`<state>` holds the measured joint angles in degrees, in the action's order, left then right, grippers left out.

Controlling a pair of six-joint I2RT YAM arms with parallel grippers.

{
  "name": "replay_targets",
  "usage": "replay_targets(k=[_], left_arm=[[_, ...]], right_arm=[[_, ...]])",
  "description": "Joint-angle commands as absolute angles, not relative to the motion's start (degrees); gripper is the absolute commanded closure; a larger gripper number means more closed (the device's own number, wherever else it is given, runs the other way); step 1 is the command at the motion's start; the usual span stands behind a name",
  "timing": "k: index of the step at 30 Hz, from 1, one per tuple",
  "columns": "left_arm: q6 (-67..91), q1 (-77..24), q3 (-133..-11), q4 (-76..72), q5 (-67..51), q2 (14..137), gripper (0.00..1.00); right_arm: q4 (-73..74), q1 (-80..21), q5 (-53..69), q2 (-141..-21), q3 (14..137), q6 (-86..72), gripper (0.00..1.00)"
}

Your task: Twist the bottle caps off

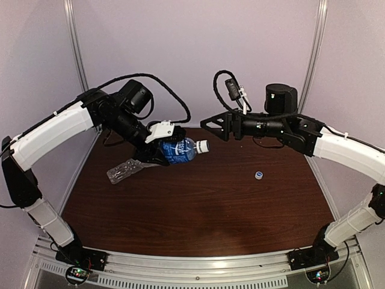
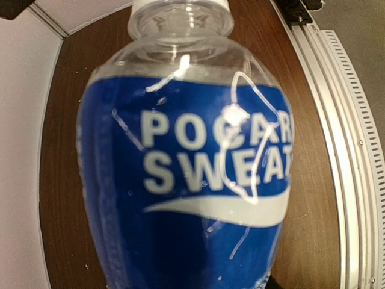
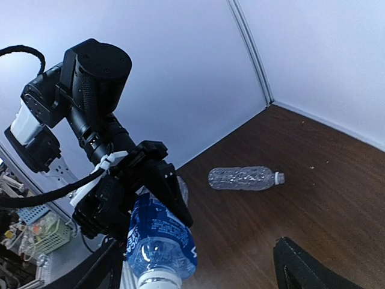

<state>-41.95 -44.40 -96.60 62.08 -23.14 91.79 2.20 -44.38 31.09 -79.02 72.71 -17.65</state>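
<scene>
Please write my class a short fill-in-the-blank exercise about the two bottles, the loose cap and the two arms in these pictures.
1. The left gripper holds the bottle with the ____ label.
2. The clear bottle without a label lies on its ____ on the table.
3. A loose cap rests on the table, on the ____ arm's side.
4. The right gripper holds nothing, and its jaws are ____.

Missing words: blue; side; right; open.
</scene>
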Motion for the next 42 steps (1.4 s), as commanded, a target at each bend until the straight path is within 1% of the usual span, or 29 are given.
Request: replay_targets(k=[1,4,7,8,12,14,17,22,24,27,32,39,42], left_arm=[[-39.29,-44.24,-97.41,57.51,-19.86,89.64,0.61],[-39.21,-44.25,-96.69,57.03,-19.02,89.34,0.6],[-39.2,-44.27,-96.53,56.95,-18.97,89.38,0.6],[-39.2,-44.28,-96.65,56.95,-19.09,89.38,0.6],[-39.2,-44.24,-96.93,56.95,-19.08,89.46,0.6],[-39.2,-44.28,-96.77,57.04,-19.13,89.39,0.61],[-39.24,-44.3,-96.45,57.04,-19.01,89.19,0.6],[-39.38,-44.29,-96.41,57.04,-18.98,89.25,0.61],[-39.45,-44.25,-96.39,57.02,-19.04,89.17,0.6],[-39.69,-44.23,-96.28,57.29,-19.43,89.28,0.6],[-41.1,-44.25,-95.76,59.01,-22.01,89.61,0.6],[-44.04,-44.23,-95.42,62.86,-25.61,90.8,0.6],[-44.45,-44.24,-95.52,63.77,-26.21,91.2,0.6]], right_arm=[[0.19,-44.56,40.3,-79.79,71.24,-34.07,0.14],[0.19,-44.56,43.35,-79.95,70.2,-36.59,0.2],[-1.91,-44.61,45.11,-80.08,69.13,-38.78,0.31],[-1.67,-44.57,44.96,-80.16,68.89,-38.72,0.32],[2.67,-44.46,42.72,-80.86,69.36,-36.64,0.33],[2.94,-44.51,42.66,-81.3,69.59,-36.39,0.38],[2.68,-44.43,43.17,-81.52,70.1,-36.31,0.51],[4.37,-44.28,42.46,-81.8,70.75,-35.04,0.7],[4.51,-44.21,42.61,-81.82,70.79,-34.94,0.81],[6.55,-44.21,42.11,-82.01,71.65,-32.83,0.99],[11.39,-45.25,37.98,-79.29,72.52,-18.14,1.0],[12.14,-49.02,32.2,-72.07,68.96,12.9,1.0],[15.88,-51.12,30.5,-71.3,69.51,26.19,1.0]])
